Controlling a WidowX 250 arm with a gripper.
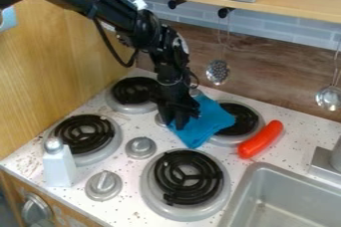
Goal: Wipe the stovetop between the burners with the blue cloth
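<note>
The black gripper point(178, 116) hangs down over the middle of the stove top, at the left part of a blue cloth point(208, 120). It is against the cloth or just over it; whether it grips any of the fabric cannot be seen. The cloth lies crumpled between the burners, its right corner over the edge of the back right burner point(234, 120). Right of that burner a red sausage-shaped toy point(260, 139) lies at a slant.
Other black coil burners are at the back left point(134, 91), front left point(84, 134) and front right point(188, 177). A white bottle point(59, 165) stands at the left edge. Silver knobs point(103, 185) sit between burners. The sink point(271, 196) is at lower right; a ladle point(329, 98) hangs behind.
</note>
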